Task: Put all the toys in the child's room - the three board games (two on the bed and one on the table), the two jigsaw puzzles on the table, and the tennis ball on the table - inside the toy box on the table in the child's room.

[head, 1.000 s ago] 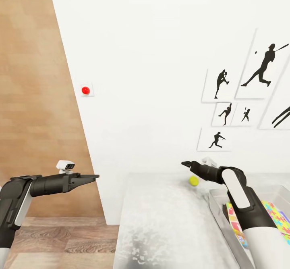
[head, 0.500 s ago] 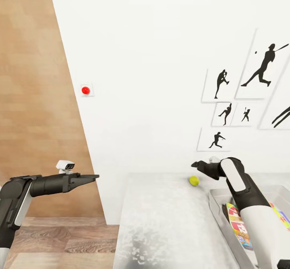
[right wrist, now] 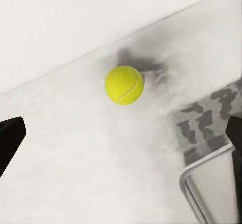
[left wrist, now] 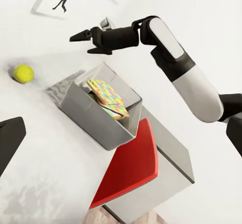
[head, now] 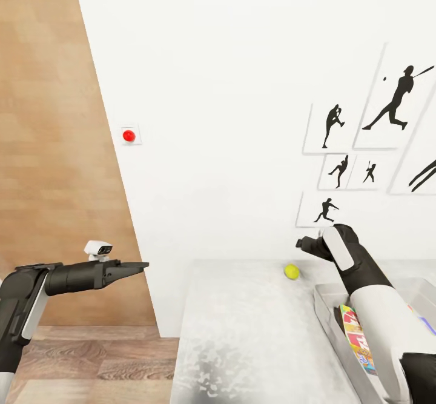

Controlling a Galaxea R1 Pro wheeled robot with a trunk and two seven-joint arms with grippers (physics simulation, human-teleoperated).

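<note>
- Worktop (head: pixel 242 331): long desk with a mottled light grey top, set against a white wall.
- Tennis ball (head: pixel 292 271): small yellow-green ball, resting on the worktop close to the wall, apart from the bin; it casts a dark shadow in the right wrist view (right wrist: pixel 124 85).
- Toy box (head: pixel 330 313): light grey shallow bin with flared sides, on the worktop beside the ball. Contents: a board game (head: pixel 357 337) with yellow and red cartoon print, and thin multicoloured jigsaw puzzles (left wrist: pixel 107 94) lying stacked on top.
- Right gripper (head: pixel 301 243): black, raised above the worktop, above and just beyond the ball, not touching it; jaws spread wide and empty, ball framed between them in the wrist view.
- Left gripper (head: pixel 140 266): black, held out level over the wooden floor (head: pixel 97 361), well apart from the worktop; jaws spread open and empty.
- Surroundings: framed black athlete silhouettes (head: pixel 396 98) on the wall; a red round button (head: pixel 128 135) on a wall plate; a red panel (left wrist: pixel 132 166) below the bin's end of the desk.
</note>
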